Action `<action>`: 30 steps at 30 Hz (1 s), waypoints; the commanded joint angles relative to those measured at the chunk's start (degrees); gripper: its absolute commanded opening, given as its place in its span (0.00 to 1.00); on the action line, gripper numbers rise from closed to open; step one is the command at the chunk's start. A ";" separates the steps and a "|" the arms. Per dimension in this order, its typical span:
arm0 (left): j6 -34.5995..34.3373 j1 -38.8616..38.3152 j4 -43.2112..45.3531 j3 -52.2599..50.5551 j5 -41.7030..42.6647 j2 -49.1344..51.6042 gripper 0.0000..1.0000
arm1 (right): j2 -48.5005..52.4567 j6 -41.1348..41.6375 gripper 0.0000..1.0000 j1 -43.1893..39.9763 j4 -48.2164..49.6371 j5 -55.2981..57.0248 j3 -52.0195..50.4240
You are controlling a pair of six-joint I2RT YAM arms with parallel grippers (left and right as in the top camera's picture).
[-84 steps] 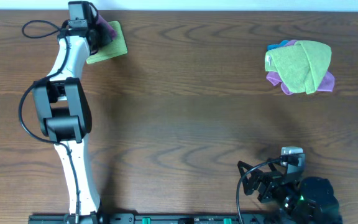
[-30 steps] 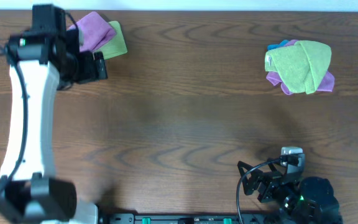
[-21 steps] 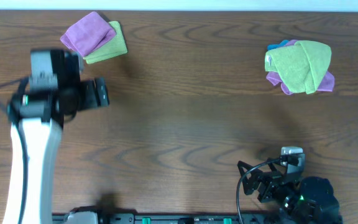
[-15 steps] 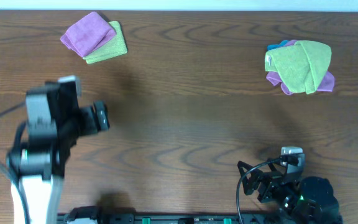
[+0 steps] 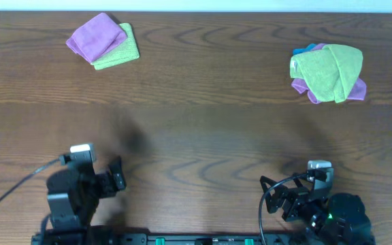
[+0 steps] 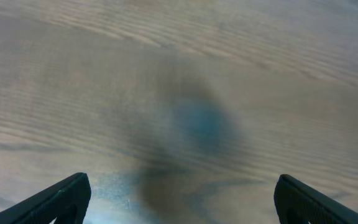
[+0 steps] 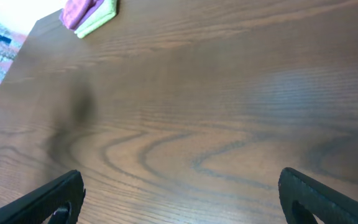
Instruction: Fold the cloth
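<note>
The purple cloth [image 5: 95, 37] lies folded at the far left of the table, resting partly on a folded lime-green cloth [image 5: 121, 49]. It also shows small in the right wrist view, where the cloth [image 7: 79, 11] sits at the top left. My left gripper [image 5: 117, 177] is drawn back to the near left edge, open, with only bare wood between its fingers [image 6: 64, 199]. Tucked at the near right edge, my right gripper [image 5: 272, 196] is open and holds nothing, its fingertips [image 7: 316, 199] over bare table. Both grippers are far from the cloth.
At the far right lies a loose pile of cloths [image 5: 329, 71], lime-green on top with purple and blue edges showing beneath. The wooden table [image 5: 203, 122] stretches between the two arms, and its far edge meets a white wall.
My left arm has pulled back from the far left corner to the near edge, open, leaving the purple cloth folded on the green one. The right arm has not moved.
</note>
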 commanded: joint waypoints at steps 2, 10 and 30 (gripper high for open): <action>-0.44 -0.24 0.39 -5.81 -1.64 -7.26 0.95 | -0.28 0.83 0.99 -0.37 -0.02 0.13 0.09; 0.42 -1.29 0.39 -11.08 -2.58 -13.46 0.95 | -0.28 0.83 0.99 -0.37 -0.02 0.11 0.09; 12.44 -5.86 -0.46 -16.09 -3.48 -17.00 0.95 | -0.28 0.83 0.99 -0.37 0.00 0.13 0.09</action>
